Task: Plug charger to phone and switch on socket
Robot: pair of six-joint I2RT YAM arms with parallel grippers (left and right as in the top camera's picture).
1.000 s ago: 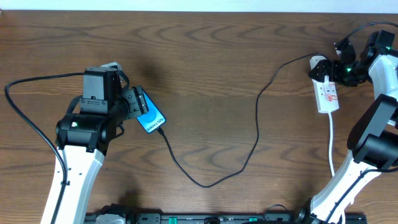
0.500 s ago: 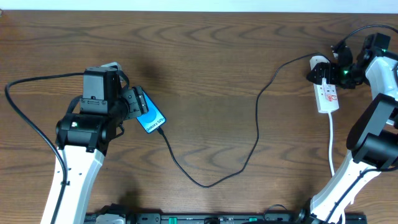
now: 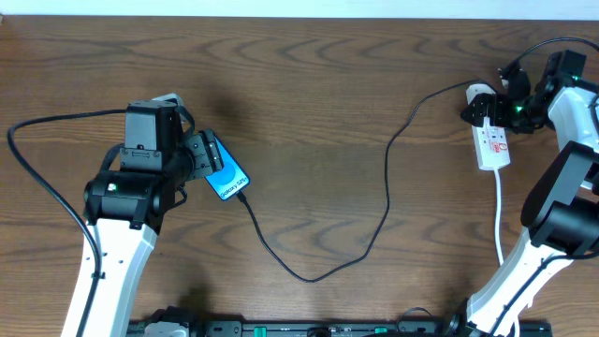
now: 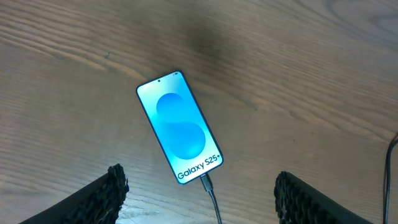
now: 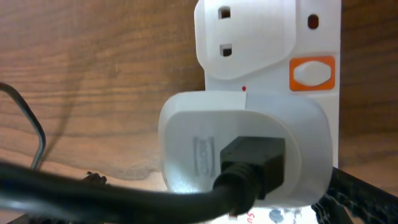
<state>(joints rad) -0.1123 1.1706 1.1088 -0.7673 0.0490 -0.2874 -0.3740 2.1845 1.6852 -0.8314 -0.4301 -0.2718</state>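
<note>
**Charger seated at both ends, both grippers open**

The phone [image 4: 180,127] lies flat on the wooden table [image 3: 309,94], on its left side. Its screen faces up, bright blue, with the "Galaxy S25+" text at the lower end. The small plug tip [image 4: 204,181] of the charger [image 3: 387,197] sits in the port on that lower edge. From there the thin black cable runs down towards the table's near edge. It bends back up in a long loop through the middle and reaches the far right corner.

There the socket [image 3: 496,145] lies lengthwise, with its white cord [image 3: 499,206] trailing towards the near edge. In the right wrist view, a white plug body [image 5: 186,143] fills one outlet of the strip. A black connector [image 5: 255,155] is pushed into the face of that plug, with the black cable leaving to the left. The next outlet along shows two pin holes. Beside the plug sits an orange-framed switch [image 5: 313,70]; which way it is set cannot be told.

The left gripper [image 3: 199,157] hovers over the upper end of the phone. Its jaws are spread wide, and its dark fingers [image 4: 112,190] stand either side of the phone's lower end without touching it. It holds nothing.

The right gripper [image 3: 496,105] hangs over the plugged end of the socket. Its jaws are wide apart, one on each side of the white plug body, and they are not clamped on it.
</note>
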